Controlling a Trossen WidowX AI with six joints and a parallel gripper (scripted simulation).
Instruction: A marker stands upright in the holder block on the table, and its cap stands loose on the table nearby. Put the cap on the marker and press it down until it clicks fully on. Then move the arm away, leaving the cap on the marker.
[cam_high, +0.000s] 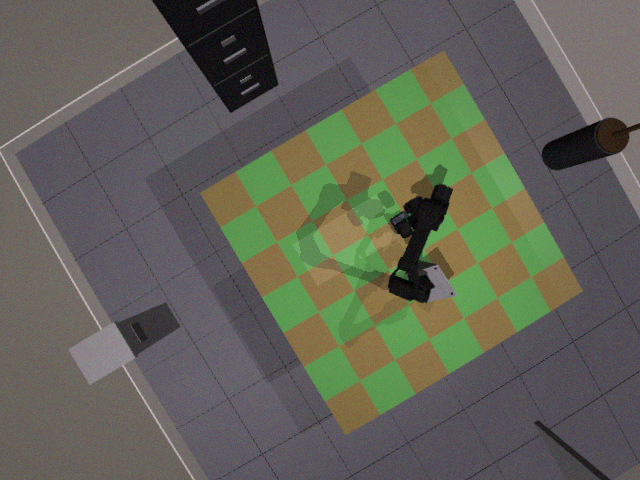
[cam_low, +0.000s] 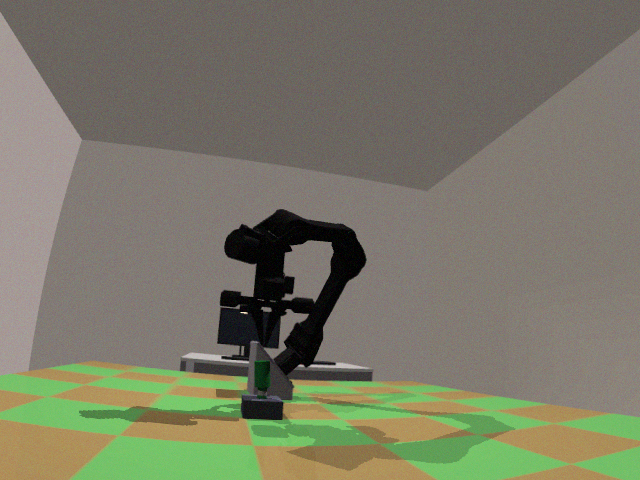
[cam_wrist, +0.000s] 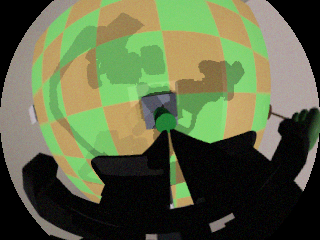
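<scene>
The checkered table top is filling the lower part of the exterior view, its green and tan squares crossed by the arm's shadows. Above it, in the middle of the frame, the black arm is arching up from its base and folding over, so that the wrist is pointing straight down. The gripper is hanging above the work, only just apart from it, with little open air between its fingertips and the green top below. Its jaws are standing almost fully together and are gripping nothing.

Below the gripper, in the lower centre of the exterior view, the dark holder block is sitting on the table. The marker is standing upright in it, showing only as a short stub between block and cap. The green cap is sitting on top of the marker, upright and in line with it. In the wrist view the same cap is appearing as a green disc at the centre of the frame, over the grey block, just ahead of the dark fingertips.

Judging from this, the placing of the cap is looking done, and the step in hand is the pressing. Whether the cap is fully seated cannot be told at this size. The next move is calling for a straight push down on the cap with the closed fingertips.
</scene>
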